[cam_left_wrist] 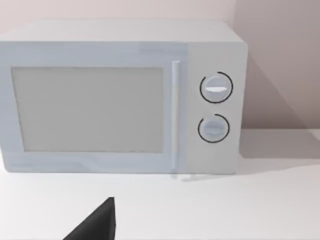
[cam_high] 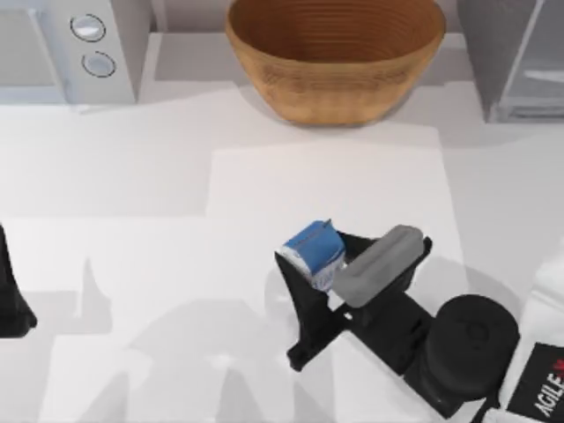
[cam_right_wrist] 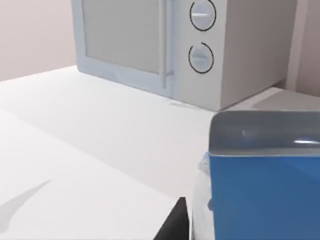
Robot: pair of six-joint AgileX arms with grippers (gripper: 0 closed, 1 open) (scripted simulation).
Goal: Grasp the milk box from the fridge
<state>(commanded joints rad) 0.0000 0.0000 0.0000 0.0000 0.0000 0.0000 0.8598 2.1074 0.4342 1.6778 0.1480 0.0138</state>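
The milk box (cam_high: 315, 253), a small blue carton with white sides, is held tilted above the middle of the table, a little right of centre. My right gripper (cam_high: 310, 249) is shut on it, with one black finger (cam_high: 300, 304) along its near side. In the right wrist view the milk box (cam_right_wrist: 262, 200) looms close, with a dark fingertip (cam_right_wrist: 172, 227) beside it. The grey fridge (cam_high: 515, 62) with its pale glassy front stands at the back right, well away from the carton. My left arm (cam_high: 13, 300) is parked at the table's left edge.
A large woven basket (cam_high: 335, 53) sits at the back centre. A white microwave with two round knobs (cam_high: 75, 44) stands at the back left, and fills the left wrist view as the microwave (cam_left_wrist: 120, 100). The white table (cam_high: 159, 264) lies open on the left.
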